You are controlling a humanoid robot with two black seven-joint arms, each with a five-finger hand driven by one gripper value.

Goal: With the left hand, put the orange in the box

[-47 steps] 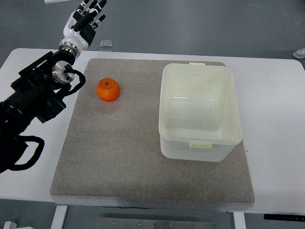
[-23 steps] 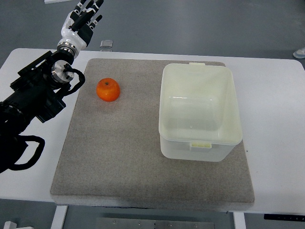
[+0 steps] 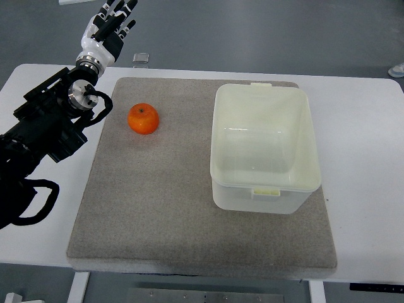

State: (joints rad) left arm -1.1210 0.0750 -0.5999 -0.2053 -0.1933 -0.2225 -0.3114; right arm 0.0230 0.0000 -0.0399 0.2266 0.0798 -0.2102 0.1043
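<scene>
**rigwatcher:** Only got the top view on this one, right? What am I looking at?

**me:** Yep, top view is all I have. Using the orange (image 3: 143,118) as my reference: it sits on the grey mat (image 3: 158,214), stem dimple up, nothing touching it. The box (image 3: 264,148) is off to the right of the orange, well apart, lid off and nothing in it that I can see. My left hand (image 3: 108,26) is up and to the left of the orange, out past the far edge of the worktop (image 3: 363,132), so not over the mat at all. Fingers look loosely spread and pointing away from me, holding nothing. Right arm isn't in the picture.

**rigwatcher:** So which step are you on?

**me:** I'd call it the very start, reach not really begun. Orange is untouched, box is waiting.

**rigwatcher:** What does the next move need?

**me:** My read: bring the left hand back toward me and to the right until it's above the orange, turn the palm down, keep the fingers wide enough to wrap the fruit, then lower and close. It's round, so I'd guess an off-centre grab could roll it across the mat. After that it's a lift and a carry rightward over the box's rim.
</scene>
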